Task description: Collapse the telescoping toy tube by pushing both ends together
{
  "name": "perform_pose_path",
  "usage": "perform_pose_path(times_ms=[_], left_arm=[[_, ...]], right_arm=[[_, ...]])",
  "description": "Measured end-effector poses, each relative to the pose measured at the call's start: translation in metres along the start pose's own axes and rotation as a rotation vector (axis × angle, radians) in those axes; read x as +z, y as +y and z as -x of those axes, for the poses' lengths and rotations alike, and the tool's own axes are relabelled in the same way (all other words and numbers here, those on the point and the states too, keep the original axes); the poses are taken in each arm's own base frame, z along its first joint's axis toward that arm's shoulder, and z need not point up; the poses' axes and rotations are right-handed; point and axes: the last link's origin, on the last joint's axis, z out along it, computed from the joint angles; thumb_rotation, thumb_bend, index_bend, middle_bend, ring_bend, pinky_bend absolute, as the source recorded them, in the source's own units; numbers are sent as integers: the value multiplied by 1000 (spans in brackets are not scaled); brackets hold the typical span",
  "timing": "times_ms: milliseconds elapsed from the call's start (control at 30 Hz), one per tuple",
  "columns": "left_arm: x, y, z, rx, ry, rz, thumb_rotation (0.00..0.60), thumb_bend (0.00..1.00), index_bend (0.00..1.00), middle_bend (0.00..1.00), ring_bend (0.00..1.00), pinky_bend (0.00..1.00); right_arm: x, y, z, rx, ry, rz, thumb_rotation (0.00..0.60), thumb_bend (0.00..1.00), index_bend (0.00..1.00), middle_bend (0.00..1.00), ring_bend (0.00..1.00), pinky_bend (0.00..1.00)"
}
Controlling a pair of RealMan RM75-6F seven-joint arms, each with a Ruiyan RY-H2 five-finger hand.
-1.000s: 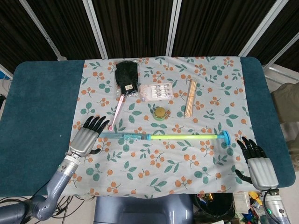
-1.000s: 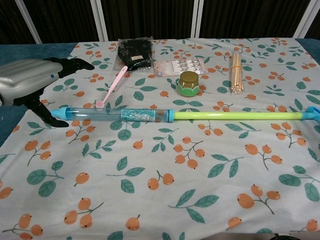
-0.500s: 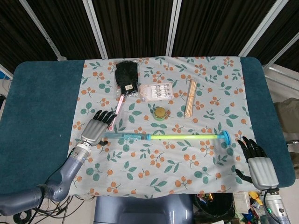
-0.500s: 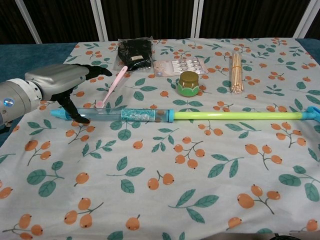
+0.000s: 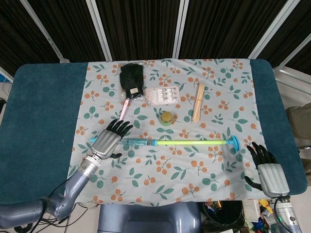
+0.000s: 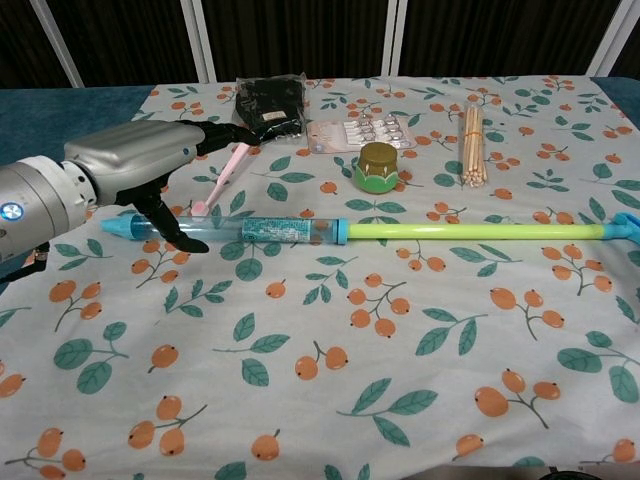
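Note:
The telescoping toy tube (image 5: 141, 141) lies extended across the floral cloth: a clear blue barrel (image 6: 270, 230) on the left, a thin green rod (image 6: 470, 232) running right, and a blue end cap (image 5: 234, 142). My left hand (image 5: 109, 141) arches over the barrel's left part with its fingers spread beyond it. In the chest view the left hand (image 6: 140, 165) has its thumb down on the near side of the barrel, and no grip shows. My right hand (image 5: 269, 172) rests with fingers apart near the table's right front corner, away from the end cap.
A pink toothbrush (image 6: 225, 175) lies just behind my left hand. Farther back are a black pouch (image 5: 132, 80), a blister pack (image 5: 163, 95), a small green-and-gold jar (image 5: 166, 118) close behind the tube, and a bundle of wooden sticks (image 5: 198, 102).
My left hand has moved right and forward, from beside the tube's left tip to over the barrel. The tube and my right hand have not moved.

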Motion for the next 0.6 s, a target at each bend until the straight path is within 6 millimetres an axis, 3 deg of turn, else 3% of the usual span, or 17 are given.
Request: perform_pose_path(times_ms=[233,600], left_arm=[[-3,-12,-5,36,2,-66,600,131,238,269,43,89],[5,-50,13,121,-98,-200,600,180,319,318,58,93]], right_arm=[[0,0,1,-1,-2,-3,600,124,0,0,0,152],[0,1,0,3,-2,0,600,124,0,0,0,152]])
